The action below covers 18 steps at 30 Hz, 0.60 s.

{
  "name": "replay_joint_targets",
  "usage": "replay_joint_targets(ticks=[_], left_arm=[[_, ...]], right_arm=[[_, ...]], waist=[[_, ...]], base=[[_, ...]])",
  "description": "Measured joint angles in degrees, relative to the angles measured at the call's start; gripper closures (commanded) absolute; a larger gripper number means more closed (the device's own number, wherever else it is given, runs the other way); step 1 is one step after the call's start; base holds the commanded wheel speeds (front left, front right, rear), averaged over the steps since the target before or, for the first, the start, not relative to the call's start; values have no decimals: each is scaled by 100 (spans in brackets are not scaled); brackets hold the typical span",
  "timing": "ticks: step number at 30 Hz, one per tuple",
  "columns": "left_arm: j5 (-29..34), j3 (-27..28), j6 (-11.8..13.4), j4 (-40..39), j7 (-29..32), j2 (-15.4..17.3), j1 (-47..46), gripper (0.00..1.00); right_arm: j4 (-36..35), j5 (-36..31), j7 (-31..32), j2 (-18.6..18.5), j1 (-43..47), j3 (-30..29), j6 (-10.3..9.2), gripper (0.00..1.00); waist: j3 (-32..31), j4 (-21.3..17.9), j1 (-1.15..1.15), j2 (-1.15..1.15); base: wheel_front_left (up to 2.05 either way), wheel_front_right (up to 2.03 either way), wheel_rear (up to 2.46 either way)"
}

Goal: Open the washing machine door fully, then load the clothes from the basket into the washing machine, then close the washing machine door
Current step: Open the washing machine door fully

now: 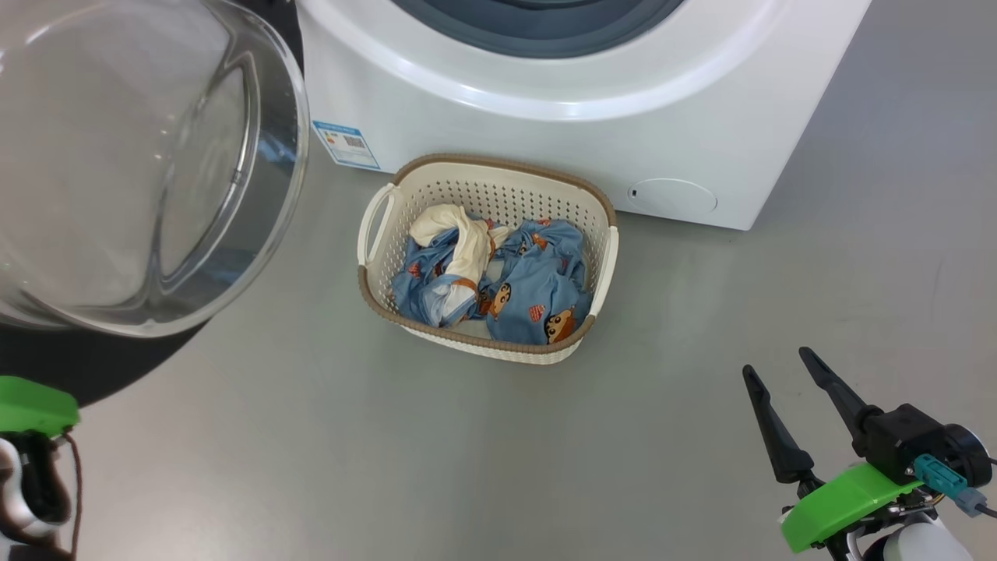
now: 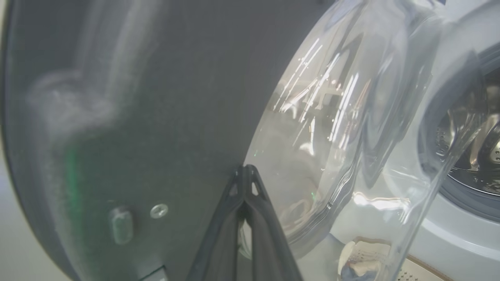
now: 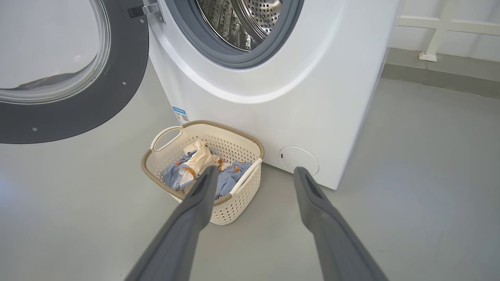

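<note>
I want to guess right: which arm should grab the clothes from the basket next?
Probably the right. The right gripper is open and points toward the basket of clothes. The left gripper is shut, tips up at the washing machine door.

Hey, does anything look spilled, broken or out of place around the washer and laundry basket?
Nothing stands out. The washing machine door hangs open, the basket sits upright on the floor before the washing machine, and the clothes lie inside it, none spilled.
</note>
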Motion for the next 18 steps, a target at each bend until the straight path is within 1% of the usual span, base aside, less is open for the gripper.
replay_joint_targets(ticks=[1, 6, 9, 10, 18], left_arm=[[0, 0, 0, 0, 0, 0, 0, 100], [191, 354, -149, 278, -35, -49, -156, 100], [363, 554, -200, 396, -35, -123, -272, 100], [444, 664, -250, 478, -36, -157, -338, 100], [766, 981, -420, 547, -35, -253, -374, 100]], right_arm=[[0, 0, 0, 0, 0, 0, 0, 0], [-57, -8, 57, -13, -8, 22, 0, 0], [-90, -8, 101, -22, -10, 34, 0, 0], [-104, -8, 109, -31, -16, 44, 0, 0], [-123, -8, 149, -47, -114, 47, 0, 0]], waist=[[0, 0, 0, 0], [56, 7, 0, 0], [72, 11, 0, 0], [82, 3, 0, 0], [39, -25, 0, 0]], base=[[0, 0, 0], [0, 0, 0], [0, 0, 0], [0, 0, 0], [0, 0, 0]])
